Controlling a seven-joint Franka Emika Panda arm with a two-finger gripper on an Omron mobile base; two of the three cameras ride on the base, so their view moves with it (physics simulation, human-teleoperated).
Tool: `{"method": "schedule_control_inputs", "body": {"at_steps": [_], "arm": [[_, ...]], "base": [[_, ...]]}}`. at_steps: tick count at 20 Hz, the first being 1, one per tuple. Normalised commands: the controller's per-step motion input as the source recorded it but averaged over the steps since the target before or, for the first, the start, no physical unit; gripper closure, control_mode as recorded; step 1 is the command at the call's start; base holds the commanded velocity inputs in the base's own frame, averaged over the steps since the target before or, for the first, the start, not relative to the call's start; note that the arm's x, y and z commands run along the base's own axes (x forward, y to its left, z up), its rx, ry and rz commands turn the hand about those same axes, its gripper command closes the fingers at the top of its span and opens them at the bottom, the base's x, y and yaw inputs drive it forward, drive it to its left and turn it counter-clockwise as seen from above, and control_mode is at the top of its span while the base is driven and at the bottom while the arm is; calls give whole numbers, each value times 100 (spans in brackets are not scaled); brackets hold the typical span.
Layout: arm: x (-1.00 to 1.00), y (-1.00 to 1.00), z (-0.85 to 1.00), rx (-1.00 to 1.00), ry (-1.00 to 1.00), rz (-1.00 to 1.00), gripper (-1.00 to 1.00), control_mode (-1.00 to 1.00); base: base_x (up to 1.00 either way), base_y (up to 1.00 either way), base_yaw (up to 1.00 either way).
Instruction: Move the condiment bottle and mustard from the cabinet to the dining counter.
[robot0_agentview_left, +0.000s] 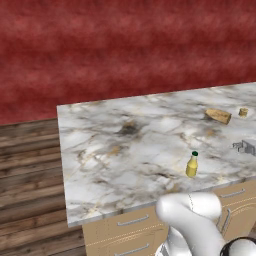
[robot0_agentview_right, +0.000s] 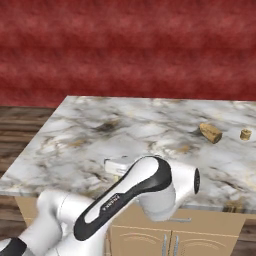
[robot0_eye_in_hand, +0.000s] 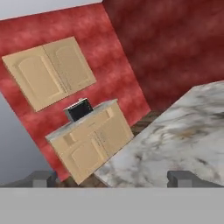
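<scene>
- Left base view: I see the mustard (robot0_agentview_left: 192, 164) upright near the counter's (robot0_agentview_left: 125, 150) near edge.
- Hand view: my fingers (robot0_eye_in_hand: 43, 178) spread wide, holding nothing; cabinet (robot0_eye_in_hand: 50, 72) doors closed.

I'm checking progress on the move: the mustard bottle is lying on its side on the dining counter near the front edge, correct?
Not quite. The mustard stands upright, green cap on top, on the dining counter near the front edge, as the left base view shows.
</scene>
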Motion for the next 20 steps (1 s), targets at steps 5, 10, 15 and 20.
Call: {"method": "schedule_control_inputs", "body": {"at_steps": [5,10,15,20], "arm": [[-73,36,80,-17,15,-27,-100,-100],[-59,56,58,-29,13,-24,-100,-100],[-51,68,28,-40,21,-23,-100,-100],[-41,69,8,-45,22,-25,-100,-100]], "base": [[0,0,0],[0,0,0],[0,0,0],[0,0,0]]}}
